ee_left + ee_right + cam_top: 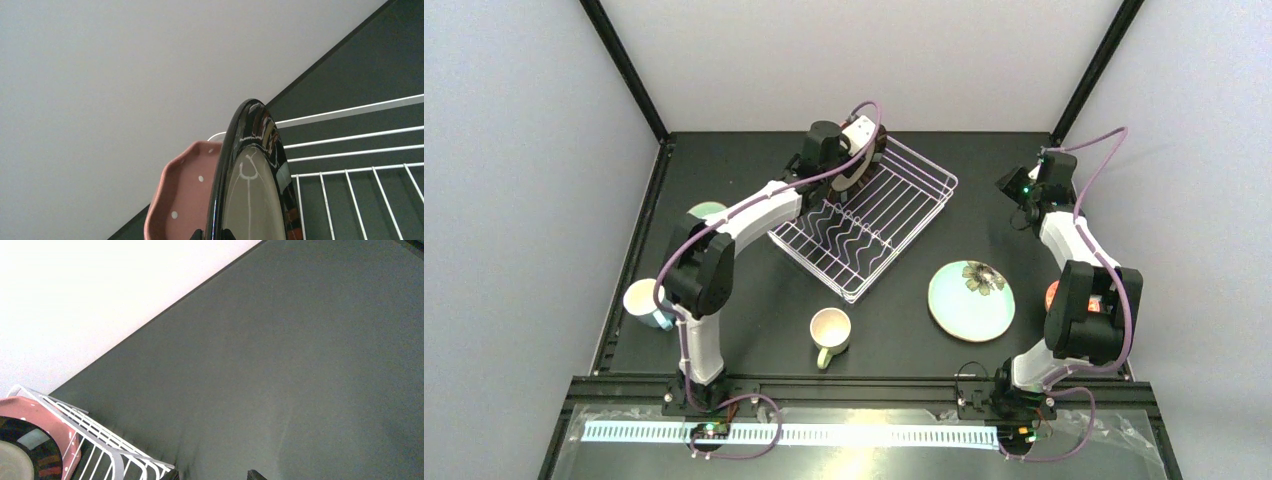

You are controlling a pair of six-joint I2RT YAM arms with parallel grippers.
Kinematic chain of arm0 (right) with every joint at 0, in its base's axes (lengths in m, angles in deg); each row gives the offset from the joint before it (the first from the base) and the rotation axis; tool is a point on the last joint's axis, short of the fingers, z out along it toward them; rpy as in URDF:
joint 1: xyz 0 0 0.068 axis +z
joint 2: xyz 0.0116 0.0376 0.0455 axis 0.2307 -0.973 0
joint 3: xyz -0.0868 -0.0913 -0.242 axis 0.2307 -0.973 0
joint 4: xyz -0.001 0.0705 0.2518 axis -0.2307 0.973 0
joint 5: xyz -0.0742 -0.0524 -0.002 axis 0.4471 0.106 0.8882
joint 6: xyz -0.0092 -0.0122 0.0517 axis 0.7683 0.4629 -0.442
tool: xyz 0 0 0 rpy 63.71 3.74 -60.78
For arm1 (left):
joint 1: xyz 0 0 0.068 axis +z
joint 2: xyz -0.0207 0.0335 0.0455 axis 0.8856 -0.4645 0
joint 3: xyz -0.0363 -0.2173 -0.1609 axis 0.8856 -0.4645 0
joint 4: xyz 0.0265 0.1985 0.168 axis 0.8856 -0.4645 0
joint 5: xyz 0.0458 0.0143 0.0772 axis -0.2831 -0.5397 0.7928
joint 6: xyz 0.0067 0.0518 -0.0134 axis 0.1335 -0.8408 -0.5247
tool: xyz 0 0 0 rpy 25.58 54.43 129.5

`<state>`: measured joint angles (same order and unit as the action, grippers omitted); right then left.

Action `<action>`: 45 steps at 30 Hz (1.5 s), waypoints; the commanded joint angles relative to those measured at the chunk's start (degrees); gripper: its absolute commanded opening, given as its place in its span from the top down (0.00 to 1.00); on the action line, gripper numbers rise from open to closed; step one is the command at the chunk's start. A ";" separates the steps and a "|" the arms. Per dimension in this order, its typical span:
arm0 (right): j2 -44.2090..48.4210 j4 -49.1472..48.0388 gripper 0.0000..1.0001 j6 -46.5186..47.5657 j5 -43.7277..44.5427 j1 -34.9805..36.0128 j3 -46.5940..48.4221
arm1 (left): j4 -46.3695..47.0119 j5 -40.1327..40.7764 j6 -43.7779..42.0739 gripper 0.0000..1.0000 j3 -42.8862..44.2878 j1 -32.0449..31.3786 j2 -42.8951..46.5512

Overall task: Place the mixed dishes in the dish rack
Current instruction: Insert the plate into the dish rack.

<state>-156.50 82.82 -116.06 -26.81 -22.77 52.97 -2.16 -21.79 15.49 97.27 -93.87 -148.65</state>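
Observation:
My left gripper (210, 234) is shut on the rim of the dark-rimmed plate (252, 190), which stands on edge at the far left corner of the white wire dish rack (894, 215). Right behind it, the pink dotted plate (182, 200) stands upright in the rack. From above, the left gripper (864, 152) hides most of both plates. My right gripper (214, 475) is open and empty over bare table to the right of the rack (100, 445). Outside the rack lie the mint flowered plate (971, 299), cream mug (830, 331), light-blue mug (646, 303) and pale-green bowl (707, 211).
An orange-patterned bowl (1053, 296) peeks out from behind the right arm's elbow at the table's right side. Black frame posts and grey walls close in the back corners. The rack's zigzag prongs (854, 235) fill its middle.

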 commanded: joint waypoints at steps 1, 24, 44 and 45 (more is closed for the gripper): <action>1.45 -2.19 0.22 1.04 1.73 0.38 -0.92 | 11.69 0.14 -1.06 0.99 0.87 0.24 0.67; 1.39 -1.94 0.22 1.49 2.35 1.39 -1.23 | 13.02 2.95 4.78 0.99 -2.98 0.25 -1.03; 4.53 -1.75 0.22 1.39 2.04 1.43 -4.53 | 9.44 2.32 4.73 0.78 -3.78 0.19 -3.80; 4.72 -1.91 0.22 1.25 1.96 1.43 -4.79 | 9.23 2.37 4.67 0.74 -3.79 0.21 -3.97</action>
<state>-153.68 82.61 -114.92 -25.68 -21.66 49.69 5.30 -18.22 20.22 93.38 -93.87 -151.18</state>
